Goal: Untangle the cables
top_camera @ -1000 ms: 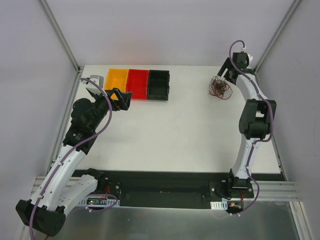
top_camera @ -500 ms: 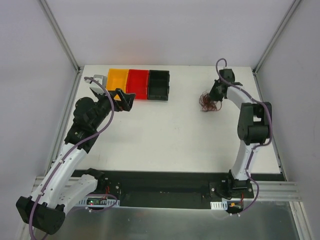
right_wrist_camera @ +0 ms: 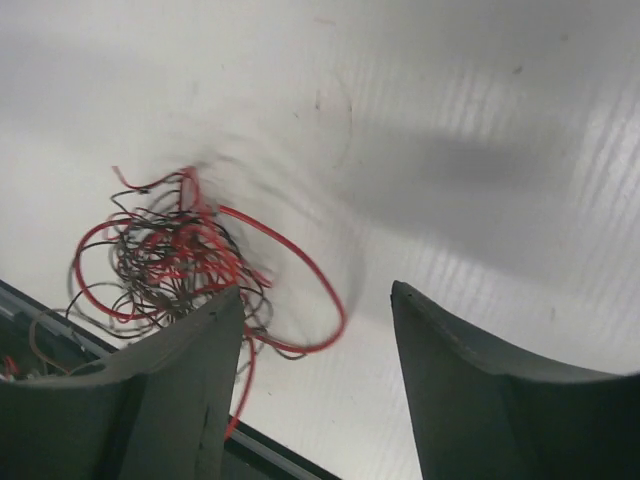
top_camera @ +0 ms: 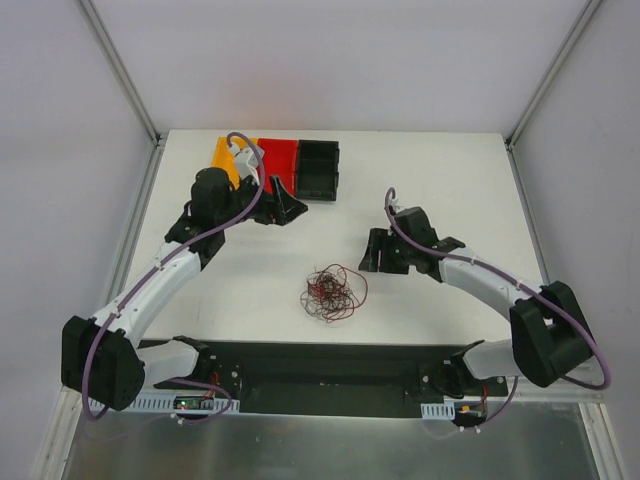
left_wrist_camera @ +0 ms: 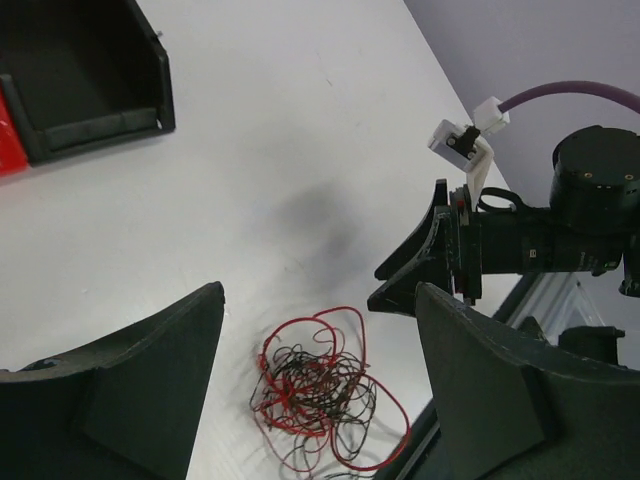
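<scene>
Well, we see the cables [top_camera: 333,293] lying loose on the white worktop [top_camera: 450,180], toward its near edge and about midway between the two arms, as one tangled clump of thin red and dark strands. The clump is roughly round, so we cannot give it a real long axis or say that it points anywhere. In the overhead view it spreads a little more from side to side than from near to far, and its largest red loop bulges out on the side of the right arm. The left hand [top_camera: 287,213] hangs over the far left part of the worktop, just in front of the red bin [top_camera: 277,160] and the black bin [top_camera: 318,165], with the orange bin [top_camera: 232,155] beside them in the same row. Its jaws stand wide apart with nothing between them, and its own camera looks down past them at the clump, well clear of it. The right hand [top_camera: 372,251] is near the clump, on its right and slightly beyond it, jaws likewise parted and gripping nothing. From its wrist camera a few strands run behind one jaw and the clump is blurred, so we cannot tell whether any strand brushes it; from overhead a narrow strip of bare worktop shows between them.
</scene>
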